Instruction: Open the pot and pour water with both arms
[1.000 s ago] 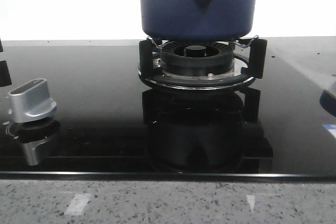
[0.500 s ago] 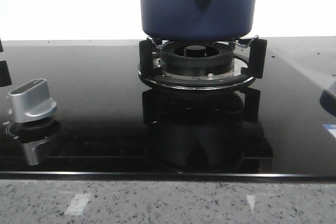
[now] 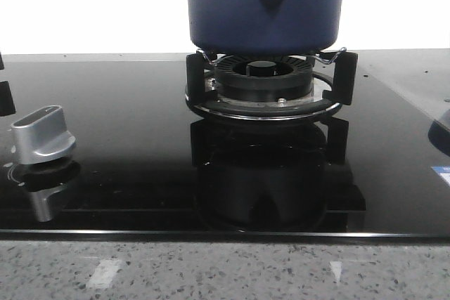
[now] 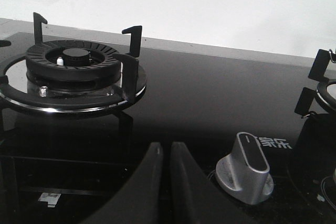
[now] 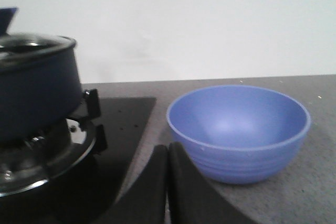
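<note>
Both grippers read closed on my feeds, left gripper [image 4: 167, 153] and right gripper [image 5: 167, 156] each with fingers pressed together, holding nothing. I see the pot [image 5: 34, 90], lid on, sitting on its burner [image 3: 264, 79] beside the right gripper, with 1 blue bowl [image 5: 239, 129] just beyond those fingertips.

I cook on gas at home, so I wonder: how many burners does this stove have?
2: one burner under the pot, another bare burner beyond the silver knob. More may lie outside the views.

L pincer [image 4: 166, 169] closed, near knob [image 4: 245, 167], burner [image 4: 72, 64].
</note>
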Tool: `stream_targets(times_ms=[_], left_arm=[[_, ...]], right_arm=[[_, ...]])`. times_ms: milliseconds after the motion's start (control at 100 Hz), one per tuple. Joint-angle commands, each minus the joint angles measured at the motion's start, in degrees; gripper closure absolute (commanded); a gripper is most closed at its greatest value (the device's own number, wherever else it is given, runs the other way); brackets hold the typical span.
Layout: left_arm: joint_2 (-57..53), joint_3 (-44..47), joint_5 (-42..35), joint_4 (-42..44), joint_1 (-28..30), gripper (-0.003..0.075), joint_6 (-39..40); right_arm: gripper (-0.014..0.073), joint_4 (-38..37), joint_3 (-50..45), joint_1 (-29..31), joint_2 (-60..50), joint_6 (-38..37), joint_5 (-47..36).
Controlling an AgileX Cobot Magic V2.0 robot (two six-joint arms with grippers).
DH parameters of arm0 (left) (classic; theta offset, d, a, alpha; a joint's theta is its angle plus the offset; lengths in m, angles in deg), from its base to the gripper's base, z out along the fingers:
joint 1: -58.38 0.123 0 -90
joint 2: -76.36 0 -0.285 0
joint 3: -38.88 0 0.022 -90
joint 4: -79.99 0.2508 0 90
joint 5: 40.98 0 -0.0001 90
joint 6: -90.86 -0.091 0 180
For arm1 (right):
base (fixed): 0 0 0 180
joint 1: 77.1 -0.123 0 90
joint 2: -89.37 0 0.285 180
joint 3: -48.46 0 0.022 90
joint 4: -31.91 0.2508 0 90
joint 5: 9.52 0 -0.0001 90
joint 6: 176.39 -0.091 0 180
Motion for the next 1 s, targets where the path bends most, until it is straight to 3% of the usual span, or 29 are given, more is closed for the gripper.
stream_targets(times_ms=[0,80,240,570,990], left_arm=[[-1.6,1.8,-4.2,-0.3,-0.4,0.0741,0.5],[-1.6,1.8,-4.2,-0.3,-0.4,0.0741,0.5],[-1.6,1.8,-4.2,-0.3,-0.4,0.0741,0.5],[-1.6,1.8,-4.2,-0.3,-0.4,0.0741,0.5],[-1.6,1.8,-4.2,-0.3,-0.4,0.0741,0.5]], right_arm=[[0.0639,-8.2,-2.1,1.4,-1.5,-6.6,-5.9],[0.0639,-13.8,-5.9,1.5,-3.9,-11.3,-6.4],[0.0639,-13.9,-12.0,1.5,-8.2,-12.8,-9.5],[0.0639,-15.8,-11.9,1.5,-12.6,-12.4,-0.1],[0.0639,-15.8,-11.9,1.5,-12.6,-12.4,0.0]])
